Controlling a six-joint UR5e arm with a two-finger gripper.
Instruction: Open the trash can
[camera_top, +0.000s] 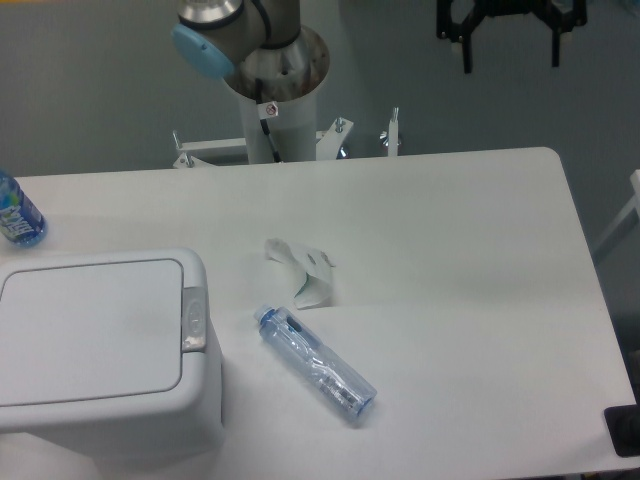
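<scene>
The trash can (100, 350) is a large white bin at the table's front left. Its flat lid (90, 330) lies shut, and the small grey push-button latch (194, 320) sits on its right edge. My gripper (510, 60) is the black piece at the top right, high above the table's far edge and far from the bin. Its two fingers (466, 55) point down and stand wide apart with nothing between them. Its upper part is cut off by the frame.
A clear plastic bottle (317, 364) lies on its side right of the bin. A crumpled white scrap (300, 272) lies behind it. A blue-labelled bottle (15, 212) stands at the left edge. The arm's base (272, 90) rises behind the table (470, 260).
</scene>
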